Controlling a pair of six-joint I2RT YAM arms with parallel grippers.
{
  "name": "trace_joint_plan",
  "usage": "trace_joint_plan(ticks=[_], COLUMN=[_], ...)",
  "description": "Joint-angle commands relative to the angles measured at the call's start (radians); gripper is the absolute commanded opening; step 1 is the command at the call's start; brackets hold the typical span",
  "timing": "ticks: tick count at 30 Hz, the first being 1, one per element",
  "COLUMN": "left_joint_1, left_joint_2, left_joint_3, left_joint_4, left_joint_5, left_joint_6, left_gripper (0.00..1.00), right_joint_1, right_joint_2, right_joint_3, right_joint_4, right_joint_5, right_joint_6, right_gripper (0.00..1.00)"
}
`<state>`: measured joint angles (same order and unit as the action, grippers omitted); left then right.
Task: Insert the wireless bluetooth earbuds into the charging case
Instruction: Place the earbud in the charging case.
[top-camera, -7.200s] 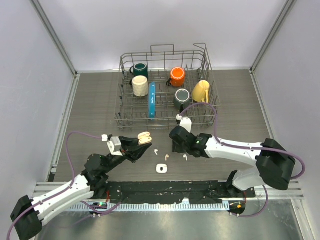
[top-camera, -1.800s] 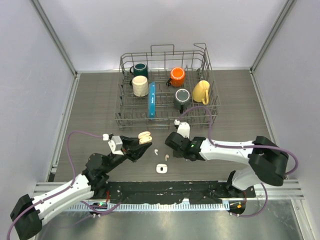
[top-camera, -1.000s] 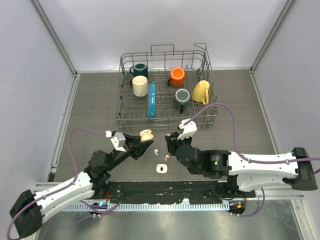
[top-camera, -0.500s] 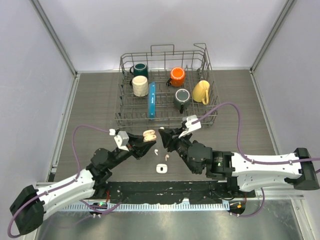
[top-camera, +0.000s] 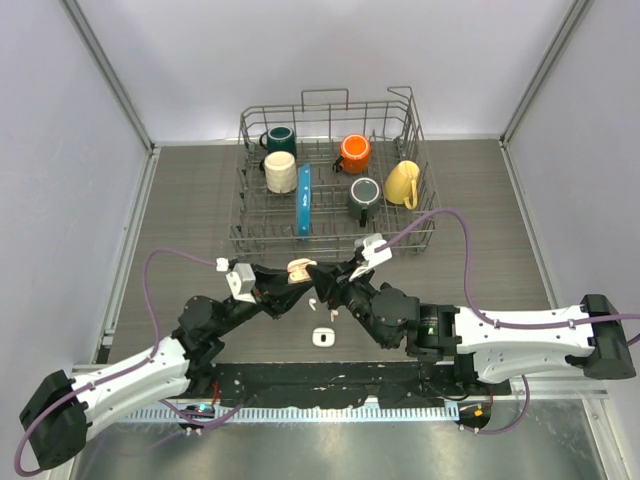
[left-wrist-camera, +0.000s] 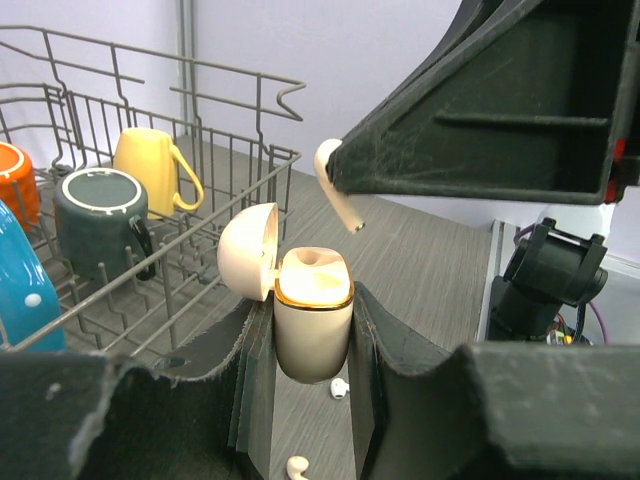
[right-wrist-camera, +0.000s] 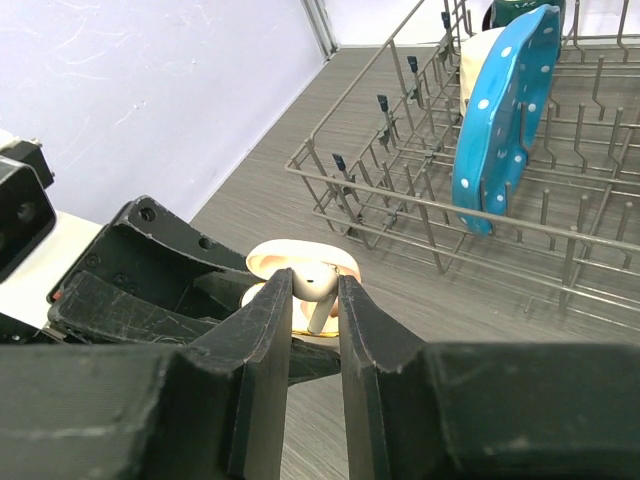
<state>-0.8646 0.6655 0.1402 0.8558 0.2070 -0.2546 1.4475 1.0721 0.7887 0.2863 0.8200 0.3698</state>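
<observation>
In the middle of the grey wooden table (top-camera: 180, 200), just in front of the grey wire dish rack (top-camera: 243, 180), the two black grippers meet tip to tip. The rack holds a dark green mug (top-camera: 280, 138), a cream mug (top-camera: 281, 172), an orange mug (top-camera: 354, 152), a dark grey mug (top-camera: 364, 192), a yellow mug (top-camera: 402, 182) and a blue plate with white dots (top-camera: 303, 200) that stands on its edge.

On the table under the grippers lie a tiny white loose earbud (left-wrist-camera: 340, 388) and a second loose earbud (left-wrist-camera: 297, 466). Near them sits a small white plastic piece (top-camera: 322, 337).

The left gripper (left-wrist-camera: 311, 345) is closed tight on the small pink-beige plastic charging case (left-wrist-camera: 313, 300) and holds it up off the table. The case stands upright with its open mouth facing up. Its round lid (left-wrist-camera: 248, 250) is tipped back to one side, away from the mouth.

The right gripper (right-wrist-camera: 315, 310) is pinched narrow on a pale pink-beige plastic earbud (left-wrist-camera: 333, 175). This earbud hangs just above the open case and does not touch it. Its round head is on top and its stem points down at the case. Its long side runs almost straight up and down, with a small tilt. The right gripper's big black finger (left-wrist-camera: 480, 110) fills the space above the case.
</observation>
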Motion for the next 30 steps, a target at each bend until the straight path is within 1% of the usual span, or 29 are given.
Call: trace_joint_plan(ticks=[1,11,30], left_joint_1=[-0.005,-0.004,-0.004], left_joint_2=[-0.007,-0.014,-0.015], left_joint_3=[0.05,0.055,0.055], left_joint_4=[0.069,0.069,0.066], left_joint_5=[0.02,0.031,0.031], left_joint_6=[0.014,0.003,-0.002], left_gripper=[0.0,0.0,0.0], right_joint_1=[0.007,0.007,0.008], right_joint_2=[0.009,0.045,0.015], right_joint_3=[-0.002,-0.005,-0.042], right_joint_4=[0.053,0.068,0.074], right_joint_5=[0.001,0.025,0.08], right_joint_6=[0.004,-0.019,-0.058], right_gripper=[0.01,0.01,0.01])
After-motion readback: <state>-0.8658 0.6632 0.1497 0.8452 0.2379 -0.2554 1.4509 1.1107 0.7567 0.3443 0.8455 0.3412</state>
